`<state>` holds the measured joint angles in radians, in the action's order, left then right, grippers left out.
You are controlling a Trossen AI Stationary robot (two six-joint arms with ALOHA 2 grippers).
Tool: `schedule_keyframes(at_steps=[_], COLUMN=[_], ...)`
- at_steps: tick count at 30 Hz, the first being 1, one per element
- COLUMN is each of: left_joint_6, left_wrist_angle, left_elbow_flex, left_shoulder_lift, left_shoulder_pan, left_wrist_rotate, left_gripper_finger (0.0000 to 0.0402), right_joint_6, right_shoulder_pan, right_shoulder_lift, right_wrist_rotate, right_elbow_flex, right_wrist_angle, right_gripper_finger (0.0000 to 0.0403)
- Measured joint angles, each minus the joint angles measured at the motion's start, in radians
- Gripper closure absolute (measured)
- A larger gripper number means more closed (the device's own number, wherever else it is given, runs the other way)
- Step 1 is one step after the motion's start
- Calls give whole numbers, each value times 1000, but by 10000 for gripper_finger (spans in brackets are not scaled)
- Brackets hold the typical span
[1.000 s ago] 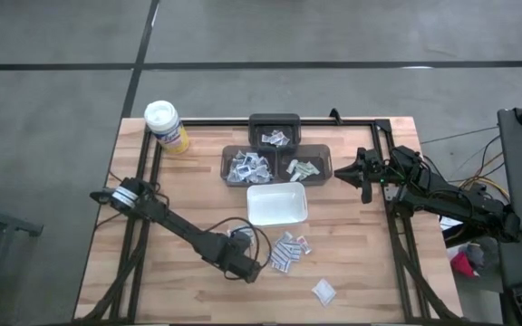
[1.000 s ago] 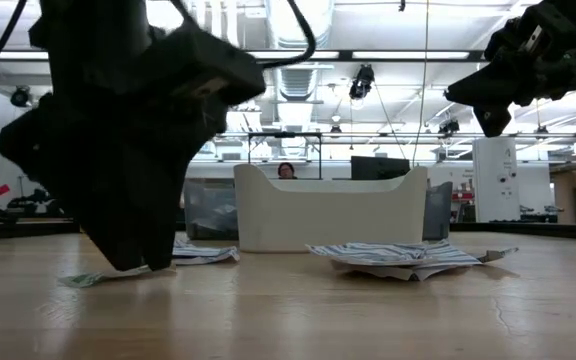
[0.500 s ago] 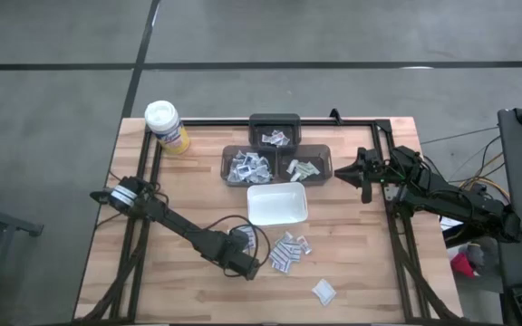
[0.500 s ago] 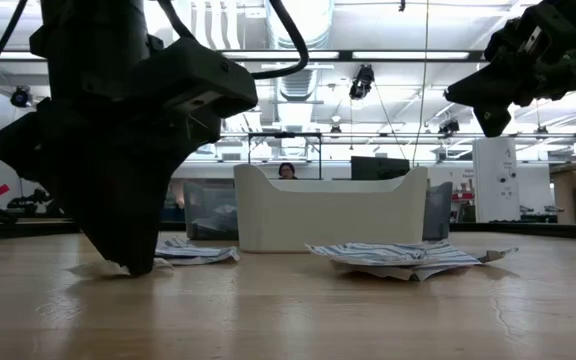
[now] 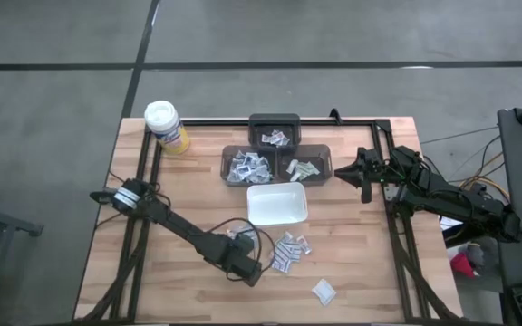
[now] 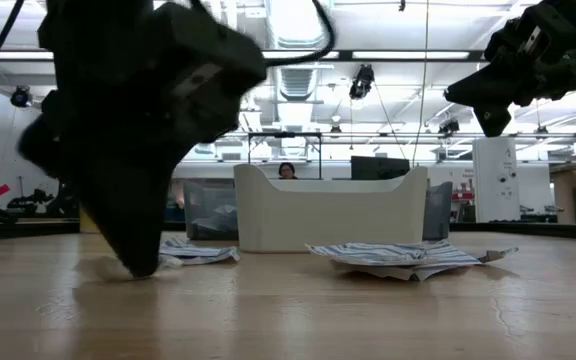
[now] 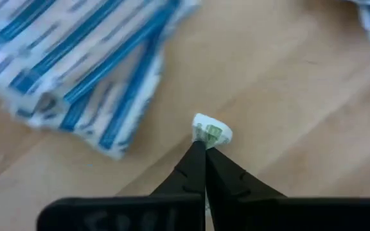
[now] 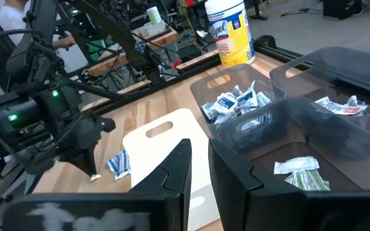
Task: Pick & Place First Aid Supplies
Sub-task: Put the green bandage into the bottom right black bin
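Left end effector (image 7: 204, 146) is pinching a small greenish packet (image 7: 212, 131) at its tips, jaws fully closed, down on the desk (image 7: 300, 96); blue-striped packets (image 7: 76, 70) are lying just beside. Lift straight up, checking the thin grip. Right end effector (image 5: 362, 172) is waiting, part open, empty

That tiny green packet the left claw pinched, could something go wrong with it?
Maybe. The left gripper is shut on the green packet by just one corner, so it might slip out when lifted. The striped packets lie close beside it, so the fingers could nudge or drag them. The white tray stands between here and the bins, so a low carry might bump it.
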<state>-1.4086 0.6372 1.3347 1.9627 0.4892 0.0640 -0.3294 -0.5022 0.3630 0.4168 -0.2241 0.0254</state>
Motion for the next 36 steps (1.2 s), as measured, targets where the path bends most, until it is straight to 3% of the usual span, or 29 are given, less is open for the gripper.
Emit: schedule_keyframes(at_steps=[6, 14, 19, 26, 31, 36], left_joint_6=[236, 561, 731, 893, 984, 1072], left_wrist_angle=[-9, -70, -184, -360, -405, -424], left_elbow_flex=[112, 243, 259, 259, 259, 260], left_shoulder_lift=[-61, -121, -145, -162, -160, -160], left_shoulder_pan=[-4, -54, -142, -281, -367, -440], left_wrist_rotate=[111, 372, 380, 331, 315, 323], left_gripper_finger=[401, 401, 401, 401, 401, 401], right_joint_6=[-9, -12, -12, -12, -12, -9], right_shoulder_pan=[0, 1, 19, 27, 27, 26], right_shoulder_lift=[1, 1, 0, 1, 49, 146], right_wrist_rotate=[22, 261, 272, 265, 257, 143], right_elbow_flex=[0, 1, 0, -49, -99, -166], right_wrist_angle=[-1, -89, -196, -196, -176, -105], right_gripper_finger=[351, 351, 351, 348, 322, 291])
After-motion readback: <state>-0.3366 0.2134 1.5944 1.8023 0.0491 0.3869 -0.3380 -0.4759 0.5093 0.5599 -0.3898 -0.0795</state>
